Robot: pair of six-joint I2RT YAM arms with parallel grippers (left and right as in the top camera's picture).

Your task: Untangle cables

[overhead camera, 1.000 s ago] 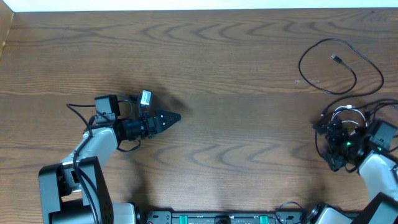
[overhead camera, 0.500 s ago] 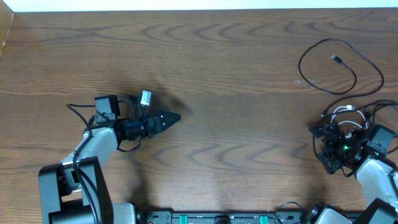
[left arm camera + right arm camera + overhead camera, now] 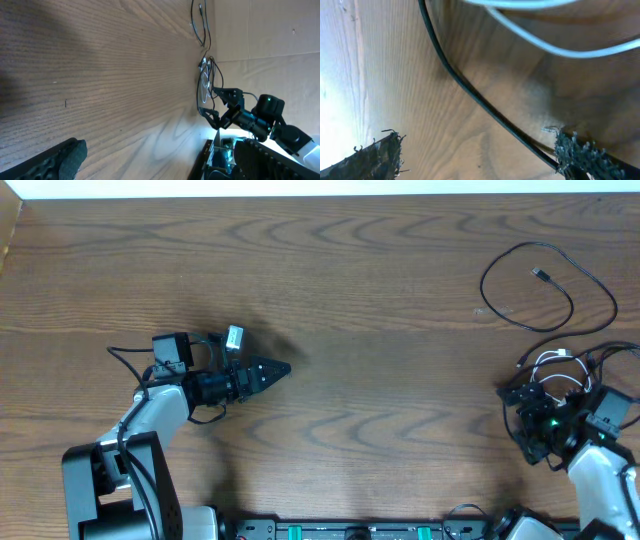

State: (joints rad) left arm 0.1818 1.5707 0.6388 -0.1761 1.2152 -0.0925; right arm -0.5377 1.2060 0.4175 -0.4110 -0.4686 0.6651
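Observation:
One black cable (image 3: 560, 315) lies in a wide loop at the table's far right, its small plug end (image 3: 540, 275) inside the loop. Nearer, a white cable (image 3: 552, 362) and black cables (image 3: 600, 358) sit tangled together. My right gripper (image 3: 520, 420) hangs open just at the front-left of that tangle. In the right wrist view a black cable (image 3: 470, 95) runs slantwise over the wood to the right fingertip (image 3: 577, 155), with the white cable (image 3: 555, 45) beyond; my right gripper (image 3: 480, 157) holds nothing. My left gripper (image 3: 280, 368) is open and empty at the table's left, pointing right.
The left wrist view looks across bare wood to the distant cables (image 3: 205, 82) and the right arm (image 3: 250, 117). A white wall borders the table's far edge (image 3: 320, 188). The arm bases and a black rail (image 3: 350, 530) line the front edge.
The right arm has slid slightly toward the front edge, staying beside the tangle. The left arm and the cables have not moved.

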